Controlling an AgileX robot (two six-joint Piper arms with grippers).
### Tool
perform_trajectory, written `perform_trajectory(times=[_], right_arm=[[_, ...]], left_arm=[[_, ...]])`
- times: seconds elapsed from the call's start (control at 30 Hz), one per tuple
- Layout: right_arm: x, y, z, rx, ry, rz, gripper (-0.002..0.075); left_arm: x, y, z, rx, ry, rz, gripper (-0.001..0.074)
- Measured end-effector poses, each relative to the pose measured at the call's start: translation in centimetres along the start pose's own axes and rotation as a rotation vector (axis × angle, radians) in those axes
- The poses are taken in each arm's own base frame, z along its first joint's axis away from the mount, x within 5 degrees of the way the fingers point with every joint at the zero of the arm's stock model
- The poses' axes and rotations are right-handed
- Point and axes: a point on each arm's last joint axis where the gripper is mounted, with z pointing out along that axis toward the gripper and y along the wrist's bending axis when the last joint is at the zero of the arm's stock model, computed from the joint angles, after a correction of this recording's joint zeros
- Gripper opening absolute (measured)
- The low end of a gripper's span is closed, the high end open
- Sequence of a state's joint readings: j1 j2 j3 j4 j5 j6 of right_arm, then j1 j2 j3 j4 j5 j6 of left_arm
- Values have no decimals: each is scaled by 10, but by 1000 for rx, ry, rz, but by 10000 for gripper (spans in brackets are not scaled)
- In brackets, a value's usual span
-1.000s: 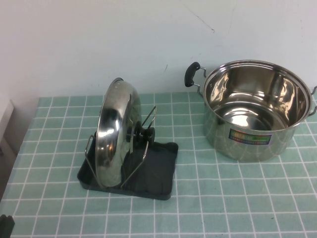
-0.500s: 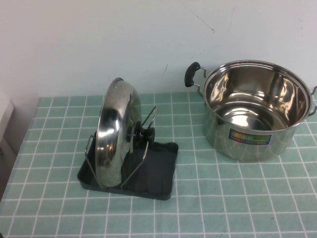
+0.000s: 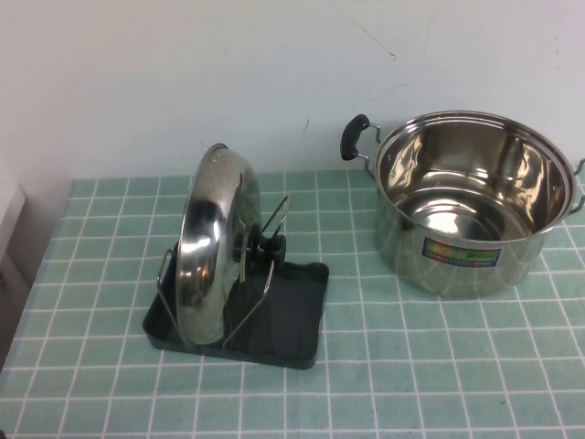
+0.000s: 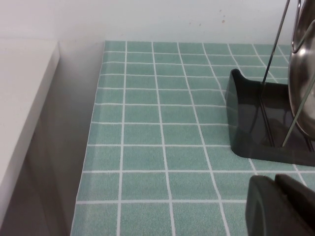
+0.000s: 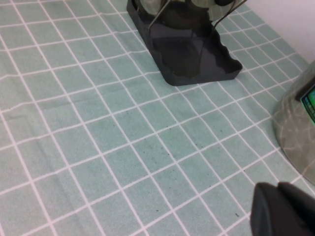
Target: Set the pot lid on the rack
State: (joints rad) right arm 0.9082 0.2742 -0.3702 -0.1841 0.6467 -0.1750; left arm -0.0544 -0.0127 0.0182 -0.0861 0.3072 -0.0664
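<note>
— What sits on my table (image 3: 439, 366)?
— A green checked cloth (image 3: 91, 302) covers it. The rack (image 3: 292, 320) stands at my left, the steel pot (image 3: 471, 215) well apart at right.

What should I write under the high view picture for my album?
Pot lid standing upright in the rack, empty pot beside it.

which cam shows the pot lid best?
High view: the whole pot lid stands on edge in the rack, knob visible. Left wrist view catches only its rim beside the left tool; right wrist view only a sliver above the right tool.
</note>
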Motion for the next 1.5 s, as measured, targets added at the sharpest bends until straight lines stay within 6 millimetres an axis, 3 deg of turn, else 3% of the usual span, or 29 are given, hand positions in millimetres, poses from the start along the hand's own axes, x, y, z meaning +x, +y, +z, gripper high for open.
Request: perform_trajectory(times=[1.0, 1.23, 1.5], right_arm=[[1, -2, 0, 23, 18, -6, -1], [2, -18, 0, 275, -15, 144, -1], [44, -22, 4, 664, -28, 313, -1]], left_arm=[[0, 0, 0, 0, 2, 6, -1], [0, 0, 0, 0, 2, 6, -1], [0, 0, 0, 0, 2, 6, -1]])
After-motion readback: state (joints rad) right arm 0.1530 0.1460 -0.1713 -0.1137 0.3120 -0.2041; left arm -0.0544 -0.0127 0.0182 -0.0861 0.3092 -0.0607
